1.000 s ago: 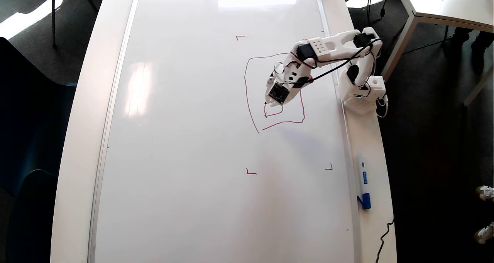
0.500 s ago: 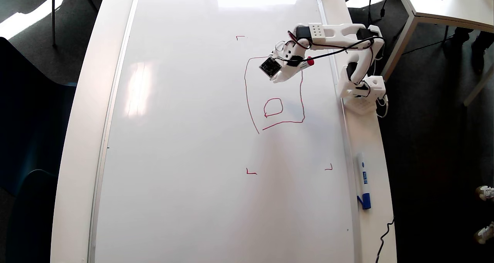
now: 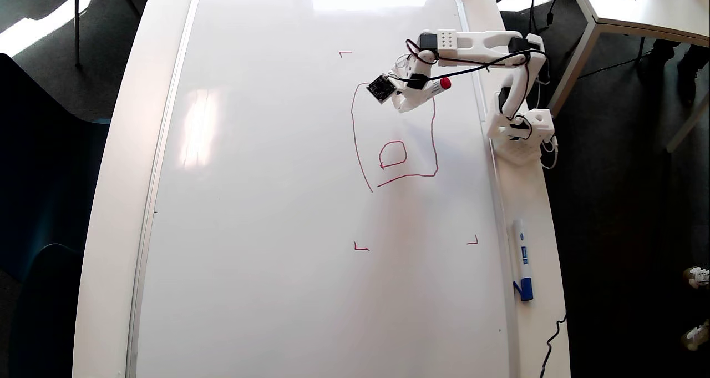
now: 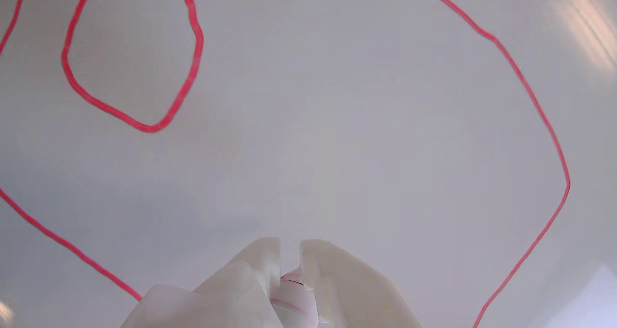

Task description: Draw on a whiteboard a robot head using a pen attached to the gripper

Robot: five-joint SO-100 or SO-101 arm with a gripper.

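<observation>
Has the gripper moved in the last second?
Yes. In the overhead view the gripper left the small drawn loop and moved up-frame to the outline's top edge.

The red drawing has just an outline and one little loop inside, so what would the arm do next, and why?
Probably lower the pen, clamped in the tool, onto the whiteboard and start a second small shape. The robot head holds only one loop so far, and the wrist view shows bare board inside the outline just ahead of the tip.

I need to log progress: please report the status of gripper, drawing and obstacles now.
Gripper shut on pen, hovering inside the outline's upper part. Robot head: outline and one inner shape drawn, unfinished. Whiteboard clear around gripper; blue-capped marker lies off board.
</observation>
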